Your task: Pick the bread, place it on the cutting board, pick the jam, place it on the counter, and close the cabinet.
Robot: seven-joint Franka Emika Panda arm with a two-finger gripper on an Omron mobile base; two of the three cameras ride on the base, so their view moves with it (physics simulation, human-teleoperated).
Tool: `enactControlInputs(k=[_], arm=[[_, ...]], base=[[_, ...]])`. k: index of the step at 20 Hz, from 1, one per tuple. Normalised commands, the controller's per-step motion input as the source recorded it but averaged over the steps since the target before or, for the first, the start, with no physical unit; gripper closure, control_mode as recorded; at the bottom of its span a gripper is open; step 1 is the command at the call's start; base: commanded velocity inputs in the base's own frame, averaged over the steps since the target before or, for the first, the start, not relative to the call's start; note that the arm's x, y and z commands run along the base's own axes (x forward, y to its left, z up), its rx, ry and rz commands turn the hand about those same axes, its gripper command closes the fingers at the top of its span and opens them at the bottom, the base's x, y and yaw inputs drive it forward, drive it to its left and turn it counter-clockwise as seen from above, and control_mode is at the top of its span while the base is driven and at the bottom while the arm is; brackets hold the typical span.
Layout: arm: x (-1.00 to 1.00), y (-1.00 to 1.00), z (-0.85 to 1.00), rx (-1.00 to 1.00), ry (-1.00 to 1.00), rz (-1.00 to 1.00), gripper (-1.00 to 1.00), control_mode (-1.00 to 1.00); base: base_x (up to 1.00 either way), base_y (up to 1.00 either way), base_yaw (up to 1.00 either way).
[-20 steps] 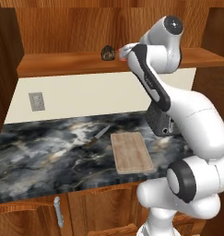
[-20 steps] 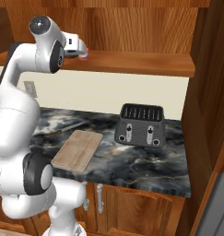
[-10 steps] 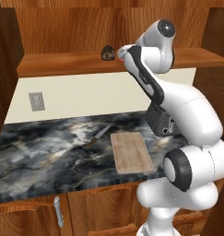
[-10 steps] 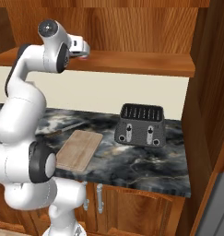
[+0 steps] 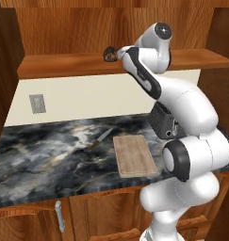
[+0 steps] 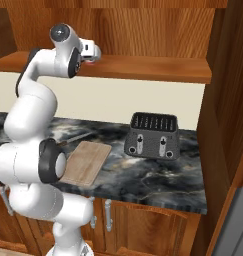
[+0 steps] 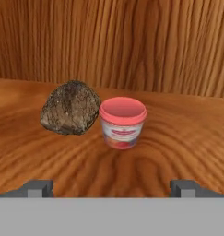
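Hand view: fingers (image 7: 111,188) spread open, empty. Shift toward bread (image 7: 71,108) just left of jam (image 7: 123,122); avoid bumping jam.

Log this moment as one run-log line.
phase: approach | tool: open, empty | bread: on shelf beside jam | cutting board: bare

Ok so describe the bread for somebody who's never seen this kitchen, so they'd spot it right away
Look up at the open reddish-brown wall cabinet and its inner shelf. Two small things sit close together there, just ahead of the gripper. The bread is the dark, rough, speckled lump; its neighbour, the jam, is a smooth pink cup-shaped jar.
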Motion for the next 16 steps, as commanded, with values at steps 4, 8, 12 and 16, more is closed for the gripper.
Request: enactControlInputs(k=[4,8,12,16], arm=[[0.40,0.00,-0.10,0.00,0.00,0.00,-1.00,-1.00],[0.41,0.00,-0.03,0.00,0.00,0.00,-1.00,-1.00],[0.41,0.00,-0.01,0.00,0.00,0.00,-1.00,-1.00],[0.39,0.00,0.00,0.00,0.00,0.00,-1.00,-1.00]], base=[[0.00,0.00,0.00],[0.00,0.00,0.00],[0.00,0.00,0.00],[0.00,0.00,0.00]])
